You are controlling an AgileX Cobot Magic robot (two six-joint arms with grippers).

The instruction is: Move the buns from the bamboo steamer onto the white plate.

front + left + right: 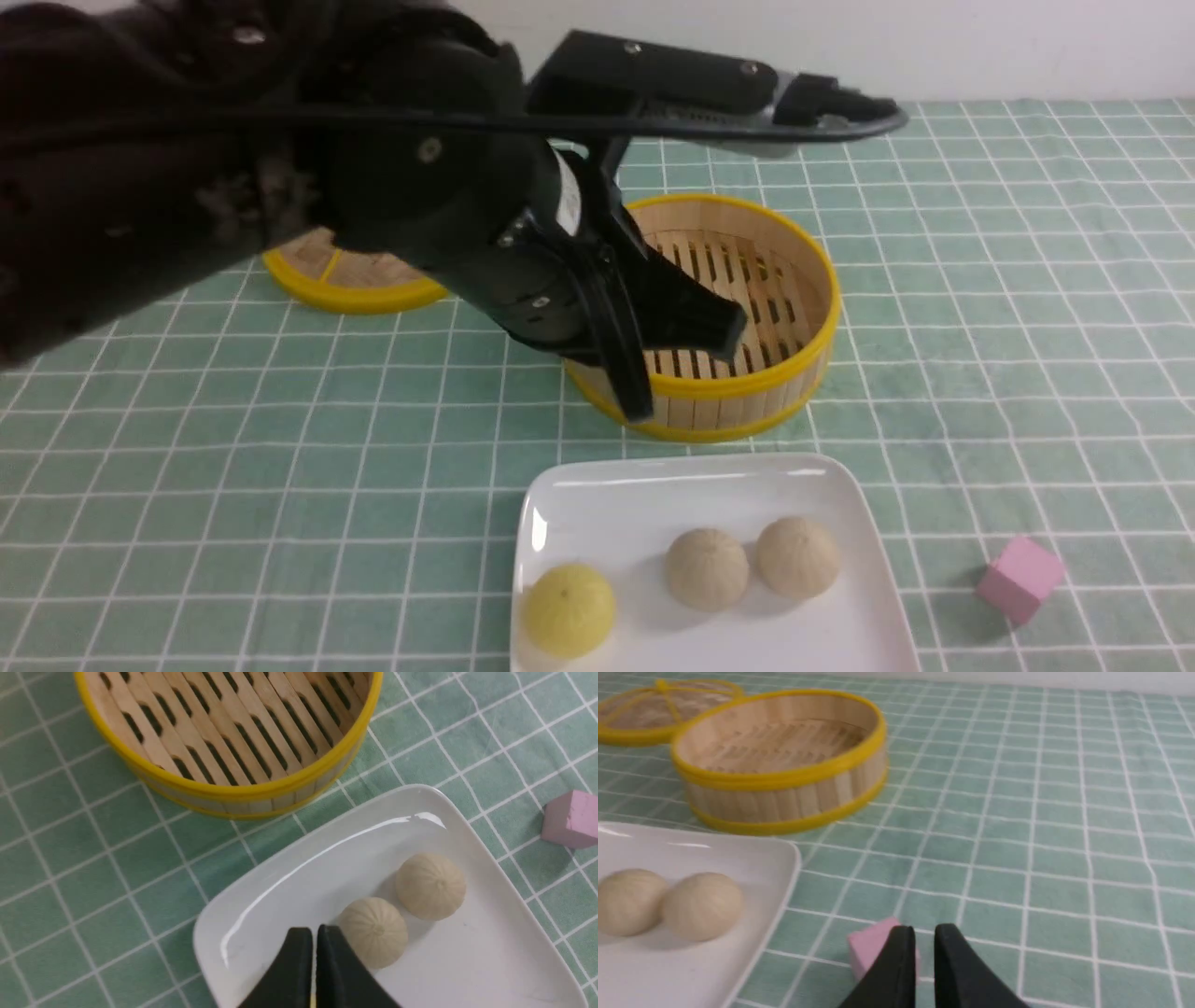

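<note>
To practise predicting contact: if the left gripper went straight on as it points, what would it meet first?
Probably the white plate, on bare surface beside the nearer bun; depth from the left gripper is unclear.

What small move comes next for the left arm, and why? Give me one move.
Probably lift the left hand straight up and away from the white plate. Both buns lie on the plate, the bamboo steamer shows only bare slats, and the hand is shut, holding nothing, well above the table, so the job looks done.
</note>
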